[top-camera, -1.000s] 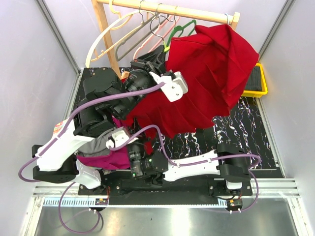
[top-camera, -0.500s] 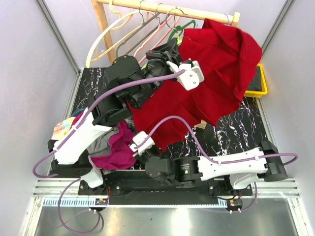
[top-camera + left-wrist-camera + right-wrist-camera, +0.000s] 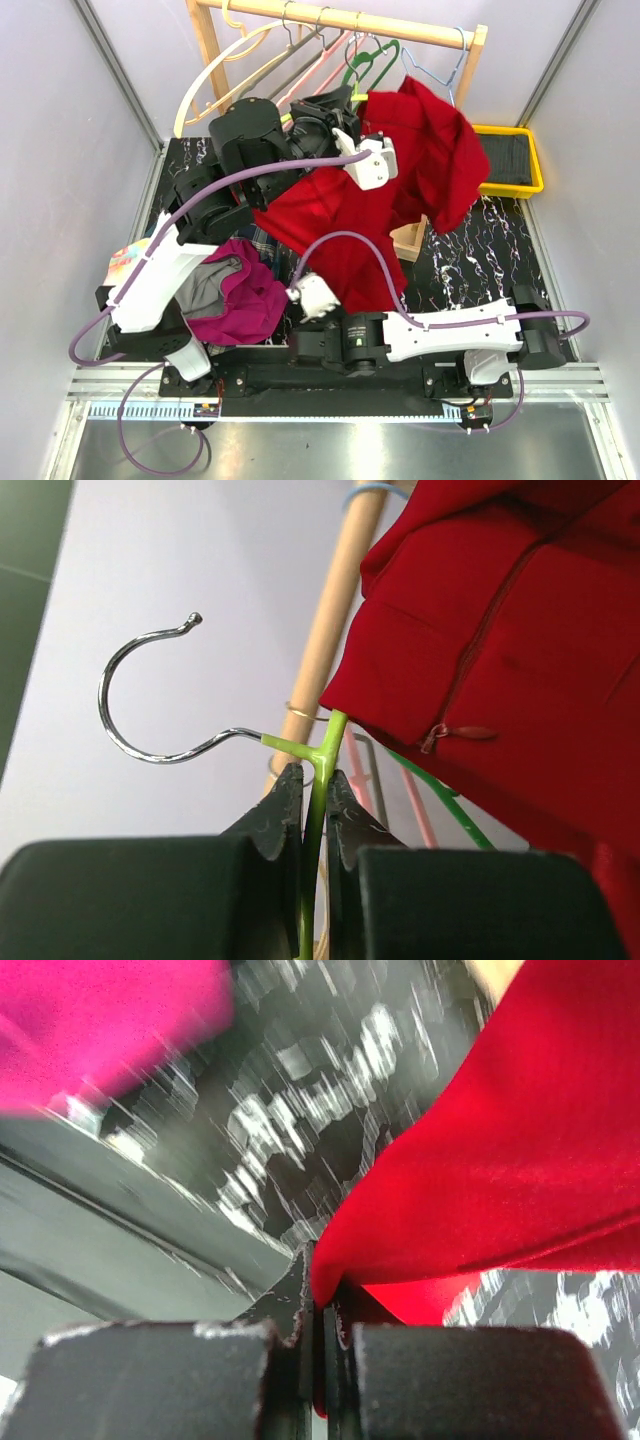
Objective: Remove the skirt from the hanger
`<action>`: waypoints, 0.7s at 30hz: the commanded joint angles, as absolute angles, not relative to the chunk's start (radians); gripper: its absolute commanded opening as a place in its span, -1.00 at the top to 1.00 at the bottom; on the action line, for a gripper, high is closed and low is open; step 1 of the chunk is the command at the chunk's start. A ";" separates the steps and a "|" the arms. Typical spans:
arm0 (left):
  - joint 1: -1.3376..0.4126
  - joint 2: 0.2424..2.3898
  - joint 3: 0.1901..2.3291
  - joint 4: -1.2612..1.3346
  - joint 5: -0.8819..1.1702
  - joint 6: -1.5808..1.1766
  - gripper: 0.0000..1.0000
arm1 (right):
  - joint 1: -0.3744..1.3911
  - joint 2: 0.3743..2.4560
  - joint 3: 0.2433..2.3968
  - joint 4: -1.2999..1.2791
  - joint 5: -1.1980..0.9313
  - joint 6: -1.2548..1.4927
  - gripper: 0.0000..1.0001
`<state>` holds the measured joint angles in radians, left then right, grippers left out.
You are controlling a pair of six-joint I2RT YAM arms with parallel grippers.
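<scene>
While the hanger (image 3: 329, 736) is pinched by the left gripper (image 3: 312, 782), the skirt (image 3: 510, 1150), clamped in the right gripper (image 3: 319, 1290), is seen dragged lower than before; removal seems near.

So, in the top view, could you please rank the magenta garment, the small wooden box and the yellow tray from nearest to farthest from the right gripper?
From the right gripper, shut on the red skirt:
1. Magenta garment, just to its left.
2. Small wooden box, farther back on the right, partly under the skirt.
3. Yellow tray, at the far right edge.
</scene>
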<state>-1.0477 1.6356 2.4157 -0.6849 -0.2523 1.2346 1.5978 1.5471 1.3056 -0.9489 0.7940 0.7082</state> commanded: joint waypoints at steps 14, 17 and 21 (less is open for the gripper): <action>-0.897 1.431 2.445 -0.109 -0.253 1.264 1.00 | 1.664 1.058 1.241 -1.394 0.581 1.311 1.00; -0.897 1.324 2.334 -0.210 -0.287 1.224 1.00 | 1.681 1.072 1.440 -1.342 0.745 1.133 1.00; -0.899 1.027 1.951 -0.303 -0.256 1.195 1.00 | 1.681 1.089 1.649 -1.089 0.842 0.788 0.39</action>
